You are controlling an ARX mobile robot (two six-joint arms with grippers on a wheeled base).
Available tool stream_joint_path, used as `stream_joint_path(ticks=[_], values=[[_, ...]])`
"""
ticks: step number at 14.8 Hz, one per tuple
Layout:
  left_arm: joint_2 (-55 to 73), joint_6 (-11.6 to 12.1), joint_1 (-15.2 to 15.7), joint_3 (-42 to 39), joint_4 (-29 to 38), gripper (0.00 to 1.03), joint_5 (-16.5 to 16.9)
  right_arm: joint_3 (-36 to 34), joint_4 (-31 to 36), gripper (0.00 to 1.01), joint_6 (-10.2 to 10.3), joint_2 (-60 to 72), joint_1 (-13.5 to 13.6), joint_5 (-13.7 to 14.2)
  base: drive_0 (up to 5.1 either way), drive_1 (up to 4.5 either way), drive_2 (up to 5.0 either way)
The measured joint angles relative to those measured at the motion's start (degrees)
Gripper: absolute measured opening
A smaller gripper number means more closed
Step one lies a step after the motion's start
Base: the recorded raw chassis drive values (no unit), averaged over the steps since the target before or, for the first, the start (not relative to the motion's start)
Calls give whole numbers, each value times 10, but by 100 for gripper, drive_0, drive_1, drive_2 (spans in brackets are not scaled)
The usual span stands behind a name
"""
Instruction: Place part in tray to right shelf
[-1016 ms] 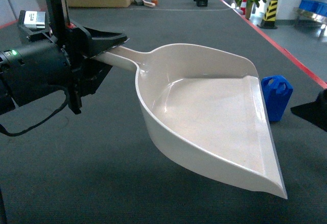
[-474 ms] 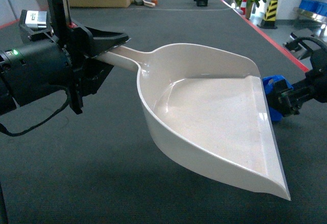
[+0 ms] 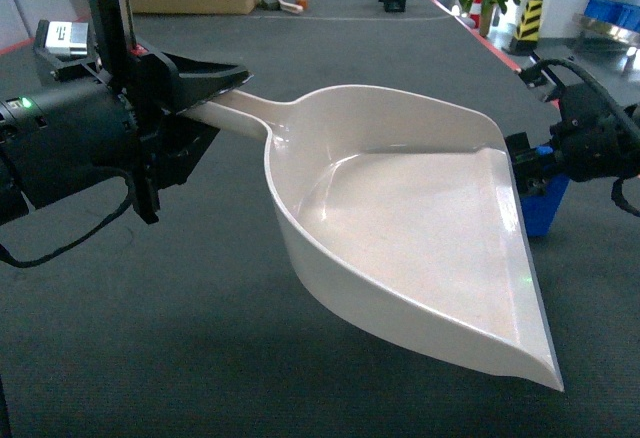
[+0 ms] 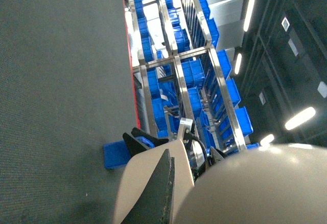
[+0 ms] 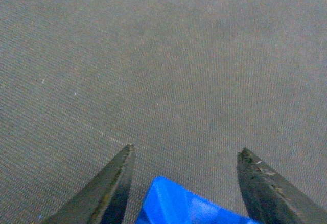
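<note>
Grey carpet fills the head view, with the beige tray (image 3: 400,228) held at centre, its handle clamped in the left gripper (image 3: 185,98) at nine o'clock. At three o'clock the right gripper (image 5: 184,183), fingers spread, straddles the blue part (image 3: 540,208) on the floor. It is already closing, squarely, for a centred grip.

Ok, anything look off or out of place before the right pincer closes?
Nothing spilled or damaged. The part stands on the floor beside the tray's lip, not in it. The tray is empty, held tilted by the left pincer. The right pincer straddles the part, open.
</note>
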Motion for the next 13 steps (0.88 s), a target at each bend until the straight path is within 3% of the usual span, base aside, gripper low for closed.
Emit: stream_joint_path(ticks=[1, 2, 4, 5, 7, 9, 10, 11, 13], values=[[0, 0, 0, 0, 0, 15, 0, -26, 10, 51, 9, -11, -1, 9, 0, 0, 0], [0, 0, 0, 0, 0, 15, 0, -58, 28, 46, 13, -30, -8, 10, 0, 0, 0], [0, 0, 0, 0, 0, 15, -2, -137, 70, 46, 30, -90, -28, 2, 0, 0, 0], [0, 0, 0, 0, 0, 15, -1, -200, 99, 46, 41, -163, -38, -17, 0, 0, 0], [0, 0, 0, 0, 0, 15, -1, -238, 110, 46, 50, -225, -36, -38, 0, 0, 0], [0, 0, 0, 0, 0, 15, 0, -293, 132, 46, 73, -353, 9, -71, 0, 0, 0], [0, 0, 0, 0, 0, 15, 0, -297, 148, 46, 89, -389, 43, -73, 0, 0, 0], [0, 0, 0, 0, 0, 15, 0, -293, 163, 46, 114, -403, 85, -71, 0, 0, 0], [0, 0, 0, 0, 0, 15, -1, -286, 191, 46, 157, -357, 163, -34, 0, 0, 0]])
